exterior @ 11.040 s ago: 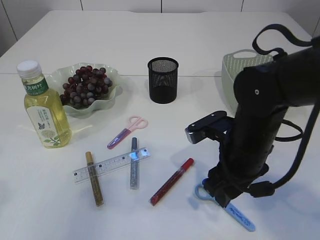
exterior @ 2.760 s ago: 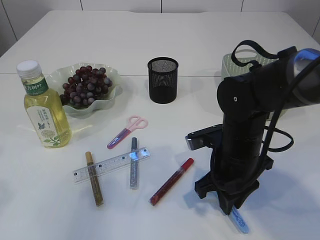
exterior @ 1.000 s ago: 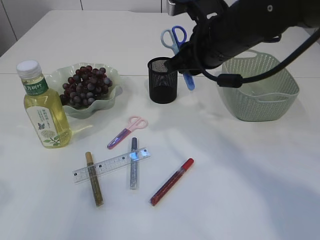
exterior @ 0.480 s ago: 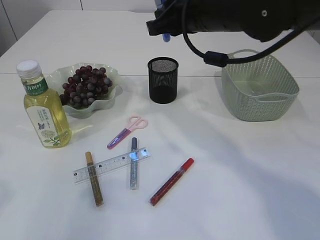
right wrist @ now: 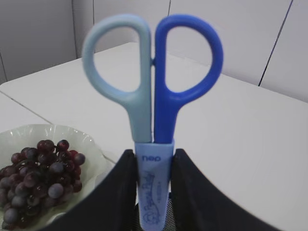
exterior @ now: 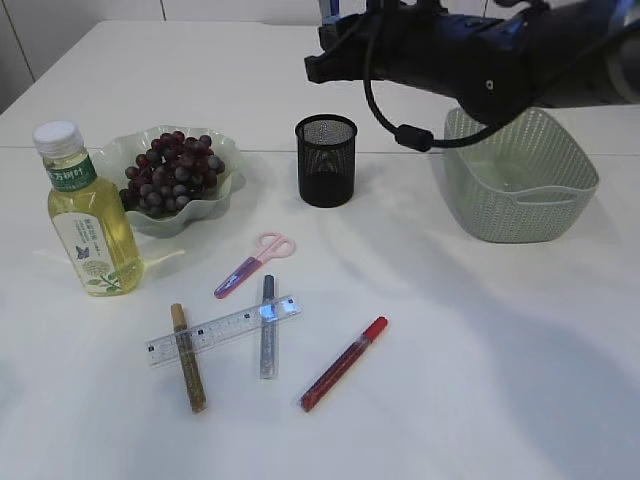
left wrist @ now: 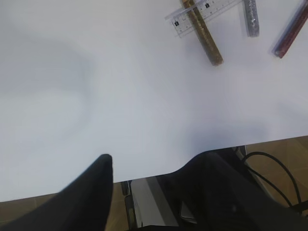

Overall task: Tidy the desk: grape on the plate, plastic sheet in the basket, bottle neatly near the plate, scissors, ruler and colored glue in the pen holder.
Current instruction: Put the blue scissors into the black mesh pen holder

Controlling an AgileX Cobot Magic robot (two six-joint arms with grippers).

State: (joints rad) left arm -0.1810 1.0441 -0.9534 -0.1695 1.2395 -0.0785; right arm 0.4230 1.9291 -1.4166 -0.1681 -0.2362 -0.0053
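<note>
The right gripper (right wrist: 153,166) was clamped on the blue scissors (right wrist: 153,91), and its two black fingers (right wrist: 118,192) pressed the sleeve of the scissors from both sides. In the right wrist view the scissors stood upright with the handles on top, and the plate (right wrist: 91,144) with grapes (right wrist: 41,168) lay below and to the left. The pen holder was partly visible behind the scissors in this view.

In the exterior view the right arm (exterior: 470,60) reached from the right side across the upper part of the table, above the black pen holder (exterior: 326,160). The gripper itself was mostly in view there. The green basket (exterior: 520,175) stood to the right of the pen holder. The bottle (exterior: 88,215) stood just beside the plate (exterior: 225,195). The pink scissors (exterior: 255,263), the ruler (exterior: 222,328), the gold glue (exterior: 188,357), the silver glue (exterior: 267,325) and the red glue (exterior: 345,363) lay on the table in front.

In the left wrist view the left gripper (left wrist: 154,173) had its fingers apart and held nothing, near the front edge of the table.

I judge that the step in hand was to put the blue scissors into the pen holder. The next move probably calls for bringing the tip exactly over the opening and lowering it before letting go, because a tilted drop could tip the light holder
</note>
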